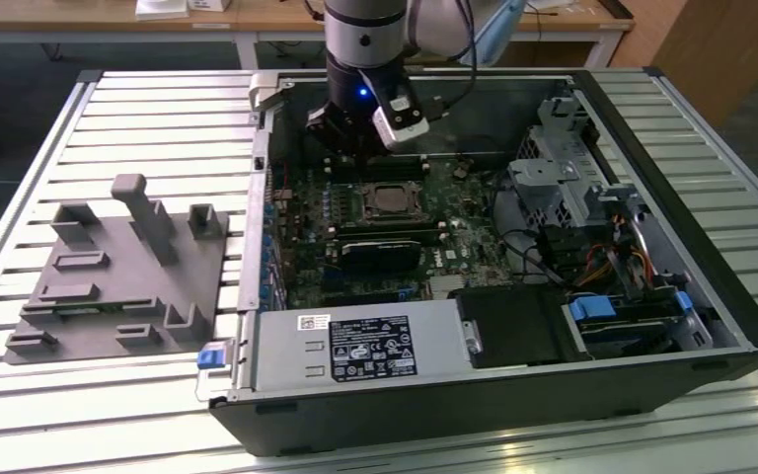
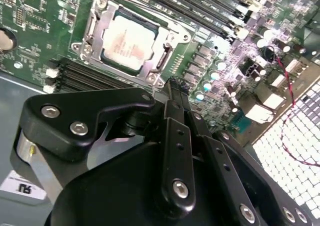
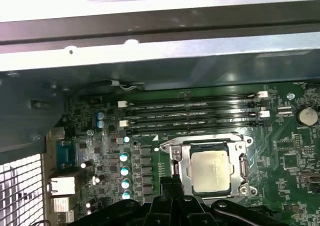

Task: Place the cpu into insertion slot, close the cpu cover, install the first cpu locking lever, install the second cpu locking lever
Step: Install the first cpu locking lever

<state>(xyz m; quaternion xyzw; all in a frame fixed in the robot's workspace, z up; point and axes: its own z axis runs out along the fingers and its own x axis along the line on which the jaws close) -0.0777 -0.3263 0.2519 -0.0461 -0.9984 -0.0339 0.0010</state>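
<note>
The end effector [image 2: 173, 86], fingers pinched together on nothing, hangs just beside the cpu [image 2: 127, 43], seated in the insertion slot [image 2: 163, 61] under the lowered cpu cover [image 2: 95, 26].

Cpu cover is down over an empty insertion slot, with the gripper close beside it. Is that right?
Not empty: the cpu sits in the insertion slot under the closed cpu cover, as the second wrist view shows. The gripper is indeed close beside it.
</note>
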